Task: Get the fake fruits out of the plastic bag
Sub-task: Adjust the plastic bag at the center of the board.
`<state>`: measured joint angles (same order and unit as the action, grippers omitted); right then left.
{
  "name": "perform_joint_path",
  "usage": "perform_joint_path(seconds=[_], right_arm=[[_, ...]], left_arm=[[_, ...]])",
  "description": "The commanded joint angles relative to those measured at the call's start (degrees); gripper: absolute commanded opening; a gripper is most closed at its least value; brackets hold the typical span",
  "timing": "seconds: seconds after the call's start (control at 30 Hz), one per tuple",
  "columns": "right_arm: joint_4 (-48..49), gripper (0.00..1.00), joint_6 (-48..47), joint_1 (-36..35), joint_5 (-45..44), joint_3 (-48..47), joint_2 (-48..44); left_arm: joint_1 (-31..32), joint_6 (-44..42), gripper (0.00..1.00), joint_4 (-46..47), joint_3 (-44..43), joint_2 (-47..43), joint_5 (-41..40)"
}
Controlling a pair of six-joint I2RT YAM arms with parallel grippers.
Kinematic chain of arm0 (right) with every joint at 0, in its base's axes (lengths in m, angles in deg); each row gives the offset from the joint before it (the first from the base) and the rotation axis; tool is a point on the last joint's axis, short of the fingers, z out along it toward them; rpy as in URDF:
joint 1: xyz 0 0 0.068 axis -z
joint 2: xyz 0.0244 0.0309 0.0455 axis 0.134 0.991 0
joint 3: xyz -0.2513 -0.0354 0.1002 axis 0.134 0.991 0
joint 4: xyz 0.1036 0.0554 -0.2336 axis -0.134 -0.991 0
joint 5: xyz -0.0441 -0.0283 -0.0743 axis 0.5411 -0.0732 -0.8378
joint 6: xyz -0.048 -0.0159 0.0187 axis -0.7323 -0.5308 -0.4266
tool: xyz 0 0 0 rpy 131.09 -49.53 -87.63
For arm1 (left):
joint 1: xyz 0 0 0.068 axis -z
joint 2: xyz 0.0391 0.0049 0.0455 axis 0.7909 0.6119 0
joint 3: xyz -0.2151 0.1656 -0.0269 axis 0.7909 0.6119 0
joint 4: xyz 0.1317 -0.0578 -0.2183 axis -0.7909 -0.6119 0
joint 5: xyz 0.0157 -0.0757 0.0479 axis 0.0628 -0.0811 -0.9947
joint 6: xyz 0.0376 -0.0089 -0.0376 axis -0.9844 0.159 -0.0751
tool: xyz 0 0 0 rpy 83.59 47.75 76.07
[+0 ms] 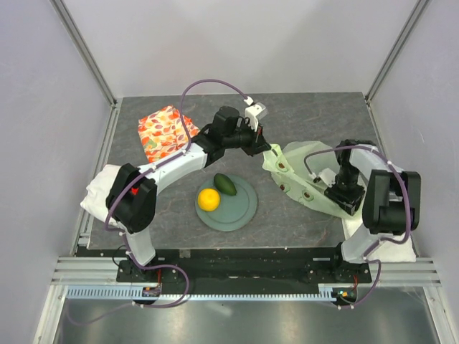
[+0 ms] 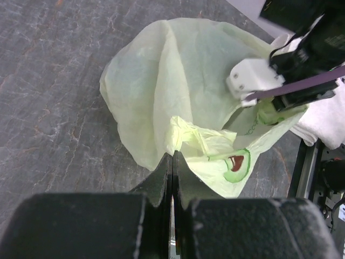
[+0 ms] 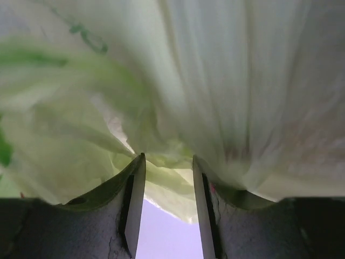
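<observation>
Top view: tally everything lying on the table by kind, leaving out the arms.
fake fruits: 2, orange one and dark green one
plate: 1
plastic bag: 1
patterned cloth: 1
white towels: 2, left towel and right towel
Total: 7 in view

Plastic bag (image 1: pixel 297 175): left edge blocked by left gripper (image 1: pixel 265 147), jaws pinched on film. Right gripper (image 1: pixel 344 195) fills its right half. Plate (image 1: pixel 244 213) left of bag, narrow passable gap between. Table (image 1: pixel 315 118) beyond bag free.
</observation>
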<state>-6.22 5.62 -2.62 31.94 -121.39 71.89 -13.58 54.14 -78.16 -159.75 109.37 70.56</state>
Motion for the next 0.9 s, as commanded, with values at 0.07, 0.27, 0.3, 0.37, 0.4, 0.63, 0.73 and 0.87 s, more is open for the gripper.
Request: perform_joint_path(seconds=[0.07,0.27,0.3,0.37,0.4,0.63,0.73,0.87], right_arm=[[0.3,0.53,2.3,2.5,2.0,-11.5,6.2],[-12.2,0.65,-1.4,2.4,11.3,-35.0,7.8],[-12.1,0.66,-1.0,2.4,11.9,-36.8,7.8],[-12.1,0.68,-2.2,2.0,14.6,-38.6,7.3],[-12.1,0.67,-2.4,1.7,14.8,-38.3,6.9],[-12.1,0.6,-4.1,-1.6,26.8,-37.2,4.2],[-12.0,0.55,-5.5,-7.0,29.0,-35.8,4.2],[-11.8,0.53,-5.8,-10.0,32.3,-32.9,6.2]], left_arm=[[-0.1,0.7,0.02,0.9,-3.9,1.0,1.7],[-0.1,-0.3,0.02,1.2,-3.7,0.3,1.6],[-0.1,-0.4,0.02,1.4,-3.7,0.0,2.3],[-0.1,-0.4,0.02,1.3,-3.8,0.1,3.1],[-0.1,-0.2,0.02,1.2,-3.9,0.2,3.4],[-0.1,2.8,0.02,1.6,-6.2,0.8,3.9],[-0.3,7.3,0.02,0.3,-8.0,2.4,-0.4],[-0.6,9.6,0.02,0.2,-9.4,3.3,-2.4]])
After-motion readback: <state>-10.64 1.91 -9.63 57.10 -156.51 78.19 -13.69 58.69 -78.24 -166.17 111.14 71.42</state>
